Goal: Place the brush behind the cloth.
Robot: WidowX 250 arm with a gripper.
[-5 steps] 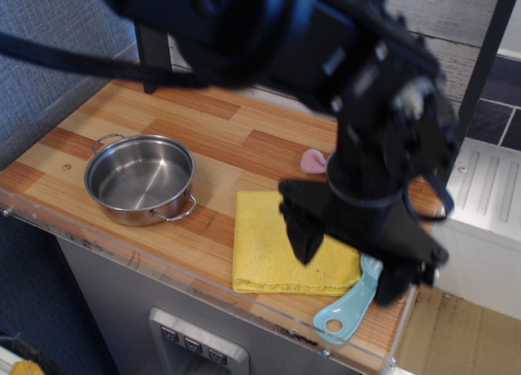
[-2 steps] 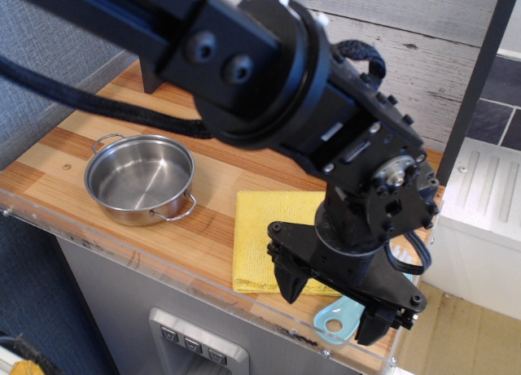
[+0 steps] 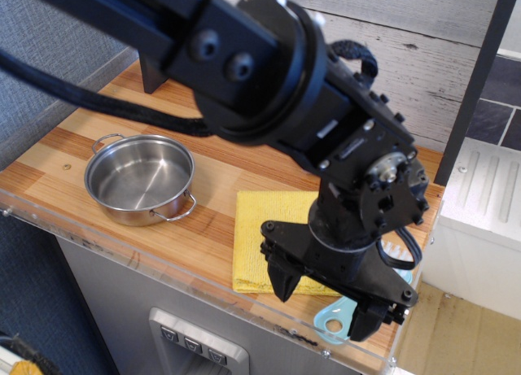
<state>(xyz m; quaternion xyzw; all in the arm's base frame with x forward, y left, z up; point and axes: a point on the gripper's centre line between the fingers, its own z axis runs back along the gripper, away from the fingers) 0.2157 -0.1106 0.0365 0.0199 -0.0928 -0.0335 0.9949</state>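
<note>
The bench has a striped wood-look top with a clear plastic edge, over a grey cabinet front bearing a small button panel. Behind the bench runs a whitewashed plank wall; left of it is blue-grey textured fabric, right of it a white ribbed unit and dark tiles.

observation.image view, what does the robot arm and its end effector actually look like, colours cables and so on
The arm is matte black throughout: a boxy link with two round recessed holes, running into a bulky cylindrical wrist dotted with small screws and a silver round hub. A braided black cable runs along it, with another black loop at the wrist. The end effector has two thick black wedge-shaped fingers on a black crossbar. No markings or labels are visible.
</note>
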